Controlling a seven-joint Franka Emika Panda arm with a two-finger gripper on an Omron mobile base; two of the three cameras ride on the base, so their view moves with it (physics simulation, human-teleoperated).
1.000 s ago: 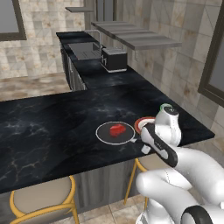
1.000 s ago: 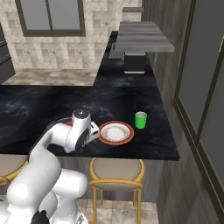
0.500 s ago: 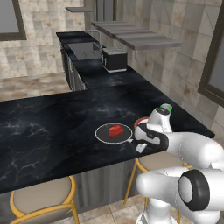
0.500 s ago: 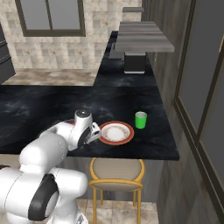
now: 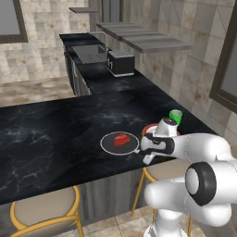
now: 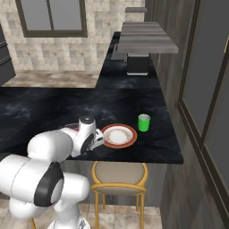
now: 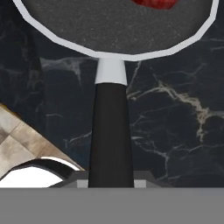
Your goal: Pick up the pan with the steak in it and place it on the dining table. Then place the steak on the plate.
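Note:
The black pan (image 5: 110,144) with a pale rim lies on the dining table (image 5: 51,134) near its front edge. The red steak (image 5: 122,140) sits inside it. My gripper (image 5: 145,157) is shut on the pan's straight black handle (image 7: 111,131) at the pan's right. In the hand view the handle runs from the gripper (image 7: 111,183) up to the pan (image 7: 113,26), and the steak (image 7: 155,3) shows at the top edge. Just beyond my hand lies the red-rimmed plate (image 5: 150,128), which the right base view shows as a white-centred plate (image 6: 118,135) next to the gripper (image 6: 99,142).
A green cup (image 5: 175,115) stands behind the plate, also near the table's right end (image 6: 143,122). Yellow-framed stools (image 5: 44,210) (image 6: 118,176) sit under the table's front edge. A black appliance (image 5: 121,63) stands on the far worktop under a shelf.
My arm's elbow has swung up while the hand stays at the handle. The pan and steak have shifted slightly left and toward the table's front edge.

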